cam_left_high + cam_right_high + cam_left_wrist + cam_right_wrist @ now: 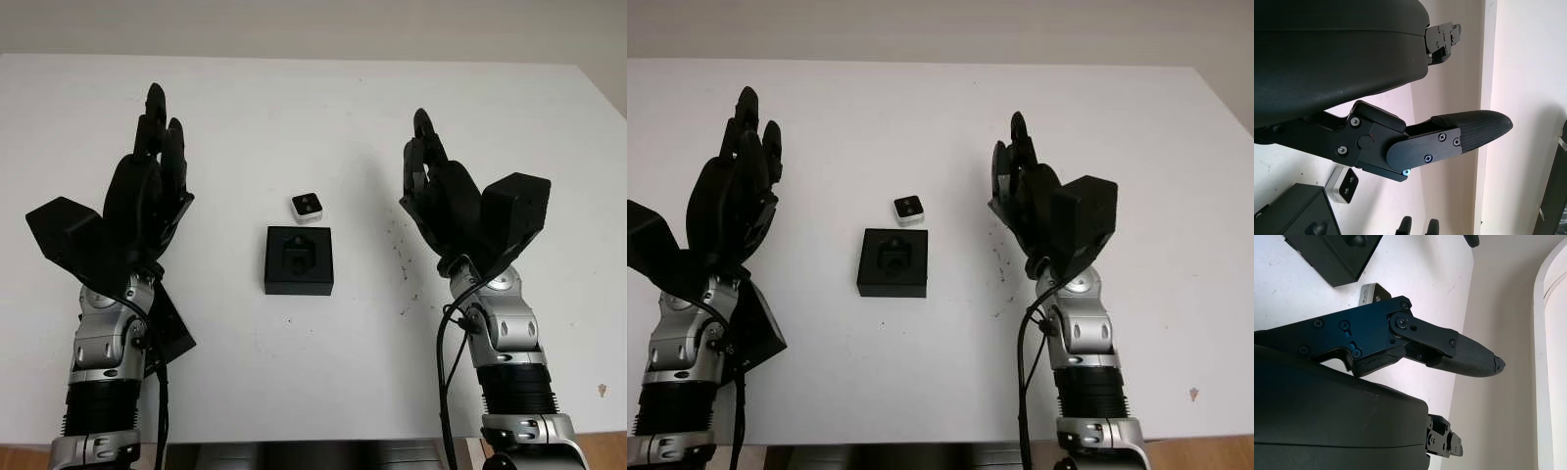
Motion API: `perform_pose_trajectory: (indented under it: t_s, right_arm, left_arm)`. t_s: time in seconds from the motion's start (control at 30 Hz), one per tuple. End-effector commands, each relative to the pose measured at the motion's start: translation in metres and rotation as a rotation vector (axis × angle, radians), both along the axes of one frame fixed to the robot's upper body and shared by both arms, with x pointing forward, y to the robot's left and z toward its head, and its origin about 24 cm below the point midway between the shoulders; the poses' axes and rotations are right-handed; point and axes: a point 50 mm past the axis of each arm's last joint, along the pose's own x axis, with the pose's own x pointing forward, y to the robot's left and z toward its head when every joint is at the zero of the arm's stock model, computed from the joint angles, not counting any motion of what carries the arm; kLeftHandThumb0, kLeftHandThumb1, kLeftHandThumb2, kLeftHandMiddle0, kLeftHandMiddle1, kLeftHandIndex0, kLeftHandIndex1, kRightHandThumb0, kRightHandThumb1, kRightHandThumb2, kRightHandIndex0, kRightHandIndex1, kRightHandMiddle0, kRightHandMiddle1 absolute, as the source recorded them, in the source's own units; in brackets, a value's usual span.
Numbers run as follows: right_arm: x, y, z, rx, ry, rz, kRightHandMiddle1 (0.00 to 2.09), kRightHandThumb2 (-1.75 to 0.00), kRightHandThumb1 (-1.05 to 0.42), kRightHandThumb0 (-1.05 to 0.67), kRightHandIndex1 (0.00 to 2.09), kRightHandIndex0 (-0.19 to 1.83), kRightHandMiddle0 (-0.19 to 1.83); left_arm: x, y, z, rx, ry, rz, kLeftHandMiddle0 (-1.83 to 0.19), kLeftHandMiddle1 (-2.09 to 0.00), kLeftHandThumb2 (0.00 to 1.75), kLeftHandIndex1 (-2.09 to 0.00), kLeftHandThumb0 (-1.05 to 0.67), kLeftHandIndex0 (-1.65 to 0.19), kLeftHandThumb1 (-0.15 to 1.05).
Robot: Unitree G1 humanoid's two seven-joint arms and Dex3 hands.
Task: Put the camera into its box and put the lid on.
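A small white camera with a dark face lies on the white table, just behind the black box. The box sits at the table's middle, uncovered, with a shaped black insert showing inside. A flat black lid lies at the near left, partly hidden under my left forearm. My left hand is open and raised left of the box, well apart from it. My right hand is open and raised to the right of the box. The camera and the box corner appear beyond the left hand's fingers.
The white table runs wide behind and beside the box. Small dark specks mark the surface right of the box. The table's front edge is close to my forearms, and its right edge lies far right.
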Motion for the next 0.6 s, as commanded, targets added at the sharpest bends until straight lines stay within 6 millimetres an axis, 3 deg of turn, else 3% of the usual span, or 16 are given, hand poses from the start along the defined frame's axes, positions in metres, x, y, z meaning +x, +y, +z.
perform_pose_trajectory:
  t_s: [0.0,0.4,0.47,0.5,0.57]
  right_arm:
    - [0.002,-0.002,0.007,-0.004,-0.03,-0.004,0.0,-0.74,-1.05,-0.76,0.0,-0.19,-0.19]
    - [0.003,-0.005,0.01,-0.006,-0.03,0.008,0.0,-0.67,-1.05,-0.72,0.0,-0.19,-0.19]
    - [0.007,-0.007,0.017,-0.026,-0.048,-0.003,0.0,-0.57,-1.05,-0.69,0.0,-0.19,-0.19]
    - [0.009,-0.008,0.023,-0.064,-0.066,-0.016,0.03,-0.37,-1.05,-0.68,0.02,-0.17,-0.14]
    - [0.015,-0.01,0.036,-0.141,-0.111,-0.038,0.08,-0.14,-1.01,-0.66,0.08,-0.06,-0.02]
  left_arm:
    - [0.001,-0.004,0.002,-0.004,-0.011,-0.003,0.19,0.0,0.68,0.0,-0.78,0.19,1.05]
    - [0.0,-0.006,-0.002,-0.035,0.009,-0.004,0.19,0.0,0.65,0.0,-0.8,0.19,1.05]
    - [-0.001,-0.005,-0.002,-0.032,0.009,-0.003,0.19,0.0,0.64,0.0,-0.8,0.19,1.05]
    - [-0.001,-0.005,-0.002,-0.026,0.007,-0.001,0.19,0.0,0.65,0.0,-0.8,0.19,1.05]
    - [-0.002,-0.005,-0.001,-0.016,0.004,0.002,0.19,0.0,0.66,0.0,-0.8,0.19,1.05]
